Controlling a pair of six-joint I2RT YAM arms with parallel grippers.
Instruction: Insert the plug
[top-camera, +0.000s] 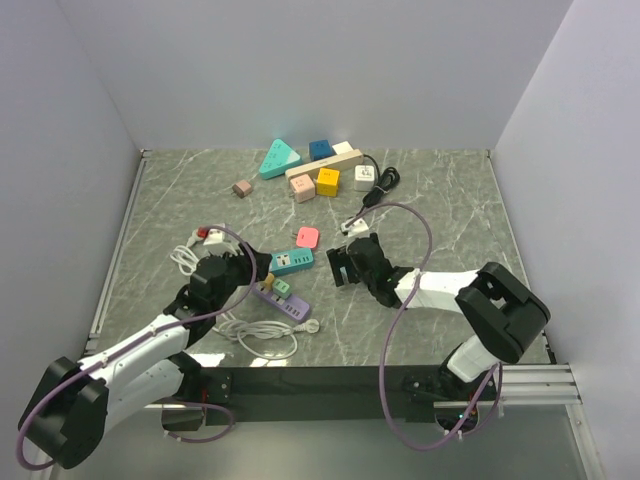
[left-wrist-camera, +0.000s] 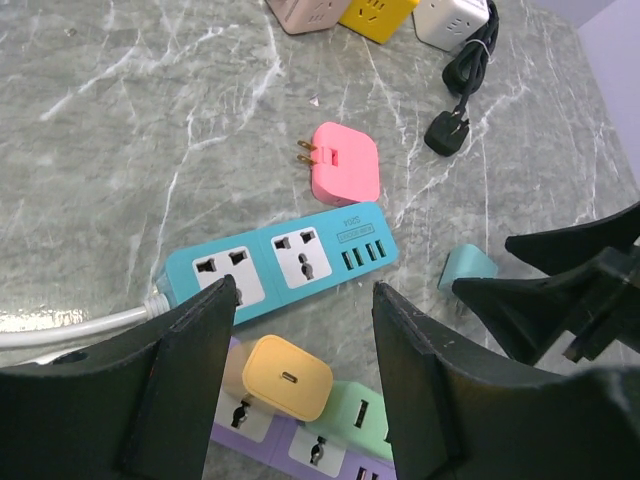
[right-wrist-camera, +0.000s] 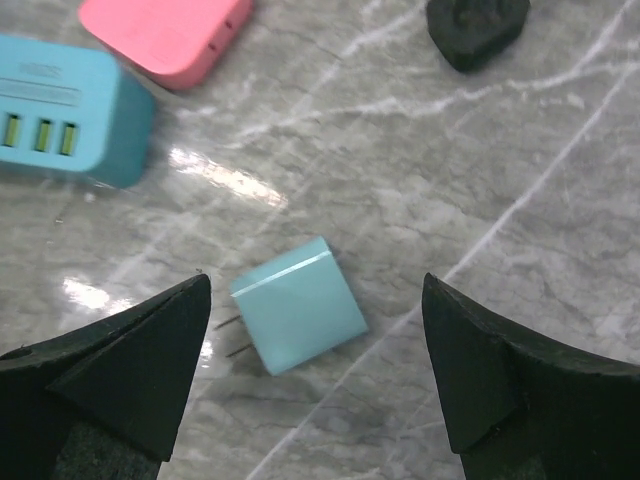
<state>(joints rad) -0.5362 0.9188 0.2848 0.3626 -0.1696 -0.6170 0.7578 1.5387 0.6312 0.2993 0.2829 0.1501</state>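
Observation:
A light-blue cube plug lies on its side on the marble table, its two prongs pointing left. My right gripper is open and hovers above it, one finger on each side, not touching. The plug also shows in the left wrist view. A teal power strip lies just left of it, with empty sockets. My left gripper is open over a purple power strip, which holds a yellow charger and a green adapter. In the top view both grippers flank the teal strip.
A pink flat plug lies behind the teal strip. Several coloured socket cubes and a black cable sit at the back. A white cable coil lies near the front edge. A red-and-white plug lies at the left.

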